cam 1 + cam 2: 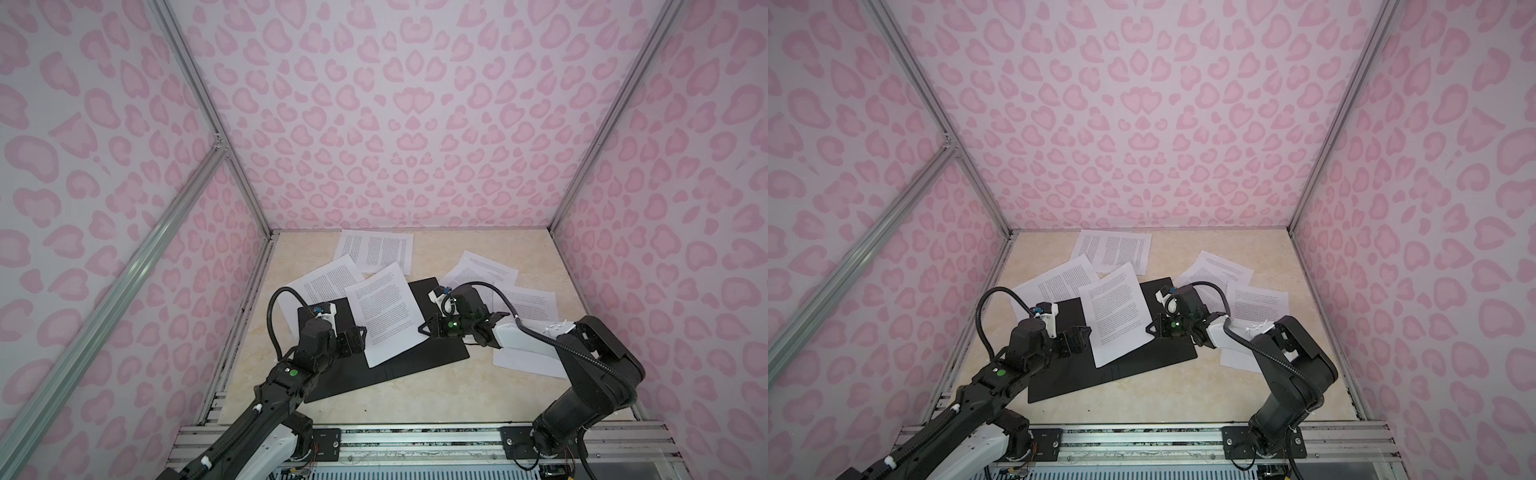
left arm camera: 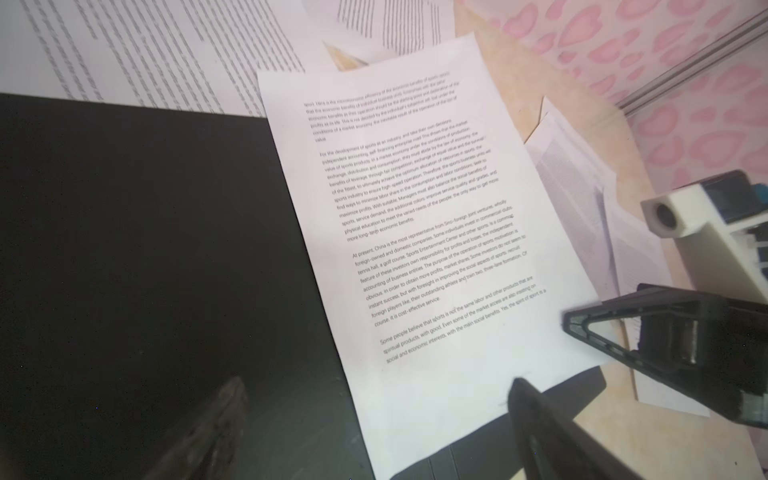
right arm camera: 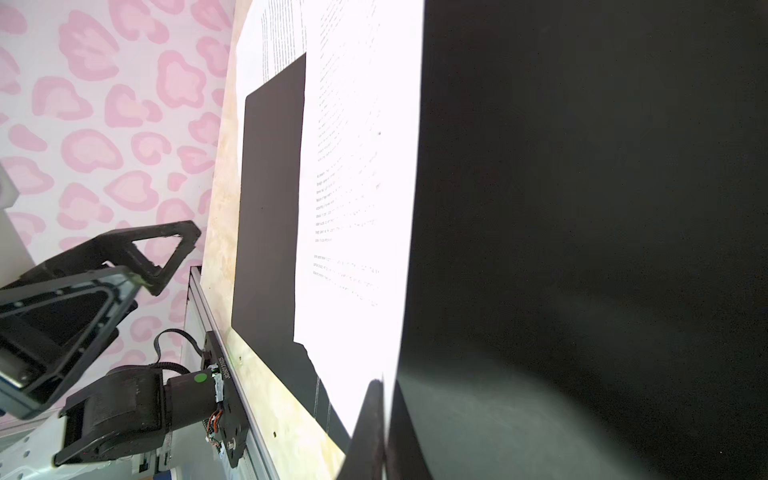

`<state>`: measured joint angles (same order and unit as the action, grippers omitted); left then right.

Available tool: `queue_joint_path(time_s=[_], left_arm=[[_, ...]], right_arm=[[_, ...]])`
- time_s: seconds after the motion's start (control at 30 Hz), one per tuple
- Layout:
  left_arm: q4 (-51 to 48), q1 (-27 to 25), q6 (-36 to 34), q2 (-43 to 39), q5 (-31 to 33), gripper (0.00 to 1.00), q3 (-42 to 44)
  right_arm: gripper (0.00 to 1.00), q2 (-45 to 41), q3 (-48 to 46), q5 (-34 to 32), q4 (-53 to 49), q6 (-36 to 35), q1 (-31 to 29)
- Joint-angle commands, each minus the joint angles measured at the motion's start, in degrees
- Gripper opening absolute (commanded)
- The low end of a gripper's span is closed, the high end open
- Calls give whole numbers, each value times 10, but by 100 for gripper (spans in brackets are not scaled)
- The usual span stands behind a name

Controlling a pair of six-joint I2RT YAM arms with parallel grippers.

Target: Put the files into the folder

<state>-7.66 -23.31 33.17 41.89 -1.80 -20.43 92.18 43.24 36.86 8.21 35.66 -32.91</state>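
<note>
The folder lies open on the table, black inside up. One printed white sheet of the files lies slanted across it. My right gripper is shut on that sheet's right edge; in the right wrist view the shut gripper pinches the sheet beside the black folder. My left gripper stands open at the sheet's left edge. In the left wrist view the open gripper spans the sheet's near corner over the folder, holding nothing.
Other printed sheets lie loose around the folder: one at the back, one at the back left, two at the right, one under the right arm. Pink patterned walls close three sides.
</note>
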Motion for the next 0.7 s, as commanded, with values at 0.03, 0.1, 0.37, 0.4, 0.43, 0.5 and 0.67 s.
queue_joint_path(time_s=[0.03,0.1,0.37,0.4,0.43,0.5,0.67], left_arm=[[-13,0,-5,-72,26,97,19],[-17,0,-4,-98,33,97,23],[-12,0,-5,-77,24,97,22],[-8,0,-6,-69,21,97,21],[-6,0,-6,-61,19,97,20],[-4,0,-6,-48,18,97,17],[1,0,-6,-41,15,97,17]], right_arm=[[0,-52,-16,-37,-76,-52,20],[0,-76,-27,-49,-100,-66,34],[0,-137,-62,-113,-167,-119,54],[0,-139,-63,-113,-168,-120,56],[0,-140,-60,-114,-172,-122,55],[0,-147,-60,-118,-177,-125,55],[0,-164,-62,-137,-188,-134,56]])
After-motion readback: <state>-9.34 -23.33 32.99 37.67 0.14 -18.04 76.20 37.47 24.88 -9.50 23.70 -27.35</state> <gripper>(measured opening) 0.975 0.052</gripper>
